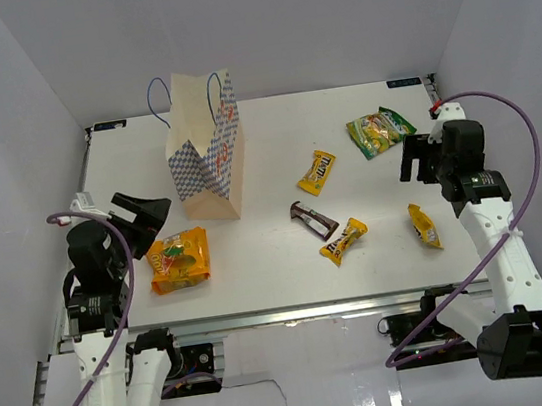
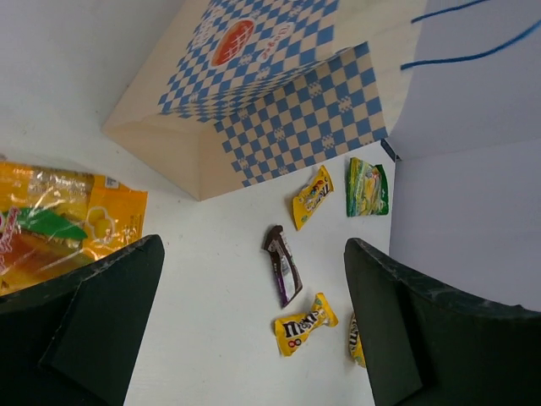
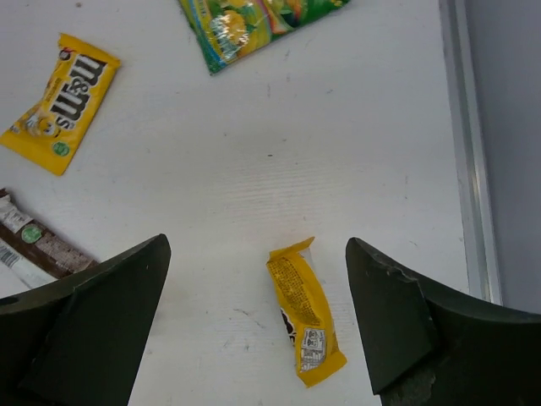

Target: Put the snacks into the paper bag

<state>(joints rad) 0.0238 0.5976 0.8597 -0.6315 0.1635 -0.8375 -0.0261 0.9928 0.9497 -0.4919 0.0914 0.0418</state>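
**Six snacks on the table, bag's inside unseen**

The paper bag (image 1: 206,157) stands upright on the far left part of the white table (image 1: 262,280), its thin blue cord handles (image 1: 157,98) rising from the top edge. No view looks down into it, so its contents cannot be told. Nothing leans on it or touches it.

All six snacks lie flat on the table outside the bag:
- The orange-yellow pouch (image 1: 179,260) lies near the front left, apart from the foot of the bag.
- The green-yellow pouch (image 1: 379,131) lies far right.
- The far yellow pack (image 1: 316,171) lies mid-table.
- The dark brown bar (image 1: 314,218) is just in front of the far yellow pack.
- The middle yellow pack (image 1: 344,241) lies just beside the near end of the bar.
- The right yellow pack (image 1: 423,226) lies alone toward the right edge.

The left gripper (image 2: 254,254) has its jaws spread wide and holds nothing. It is beside the orange-yellow pouch and points toward the bag. The right gripper (image 3: 254,249) is also spread wide and empty. It hangs over the table with the right yellow pack below it – in the wrist view, the pack sits between the two fingers, untouched.
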